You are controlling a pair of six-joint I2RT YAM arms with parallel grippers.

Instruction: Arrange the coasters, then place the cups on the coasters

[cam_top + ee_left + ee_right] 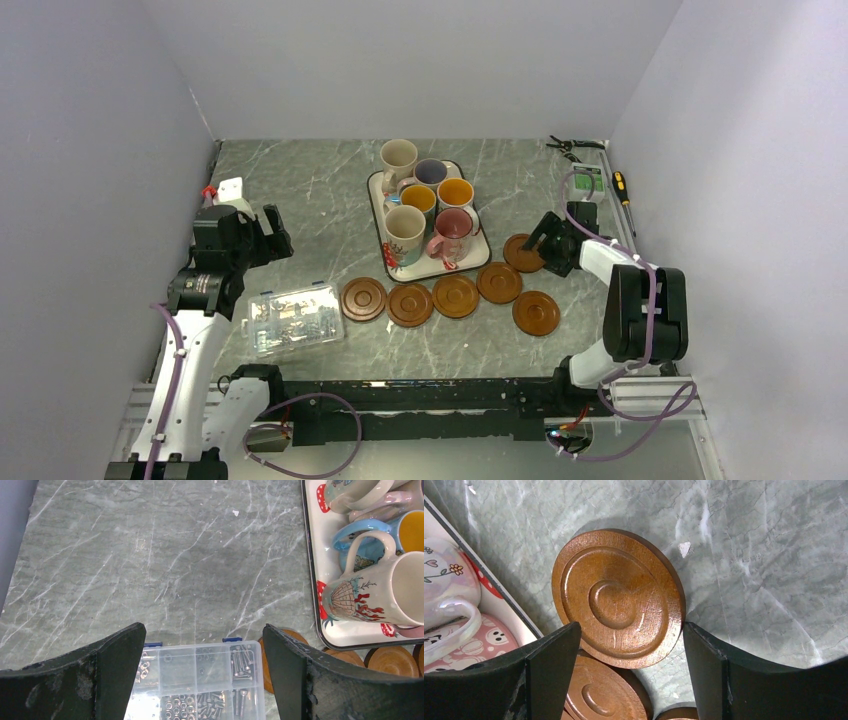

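Six brown coasters lie in front of the tray: three in a row, then one, one, and one at the tray's right corner. My right gripper is open at that last coaster, its fingers at the rim; the disc overlaps a neighbouring coaster. Six cups stand on the tray, among them a cream one and a pink one. My left gripper hangs open and empty above the table.
A clear plastic box of screws and nuts sits at the front left, beside the leftmost coaster. Pliers and a screwdriver lie at the back right edge. Walls close in left, back and right.
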